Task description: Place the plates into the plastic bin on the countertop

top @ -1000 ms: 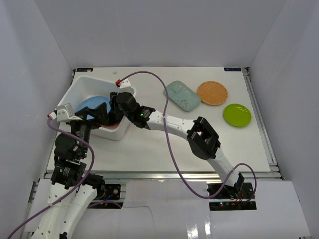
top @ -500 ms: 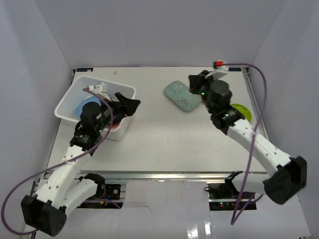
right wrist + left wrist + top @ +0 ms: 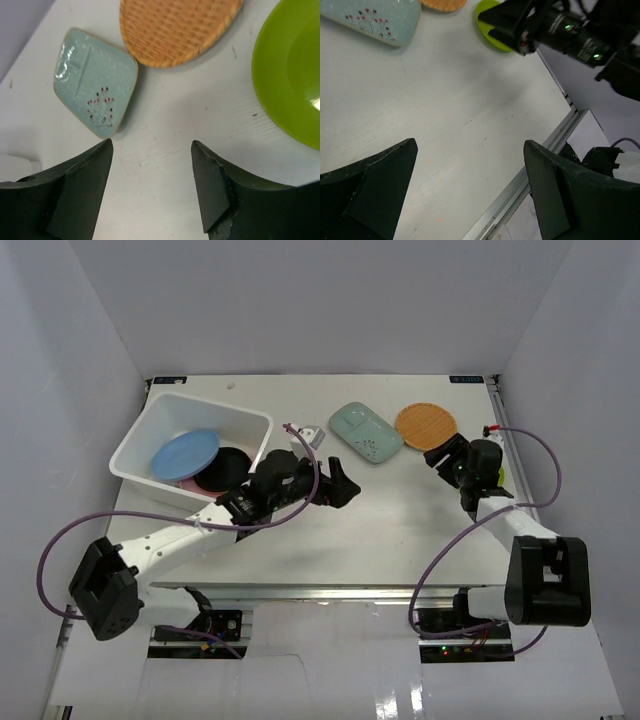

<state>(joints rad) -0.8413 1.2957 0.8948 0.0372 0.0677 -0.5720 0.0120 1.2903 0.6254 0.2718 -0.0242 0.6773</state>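
Hovering over the flat white table (image 3: 400,530): left hand (image 3: 338,486), fingers spread, empty. Right hand (image 3: 447,454), also spread and empty, low above the table. The glossy round lime green plate (image 3: 295,75) lies just beside it. Beyond it are the pale green dish (image 3: 366,432), rounded-rectangular, glazed, with a red flower sprig, and just beside that the orange plate (image 3: 425,426), round and woven-textured. Far left: white plastic bin (image 3: 215,412), sloping walls, holding the blue plate (image 3: 183,453), black plate (image 3: 225,468) and pink plate (image 3: 193,483), overlapped.

Open countertop (image 3: 400,530) at centre; pale green dish (image 3: 367,432) and orange plate (image 3: 426,426) beyond.
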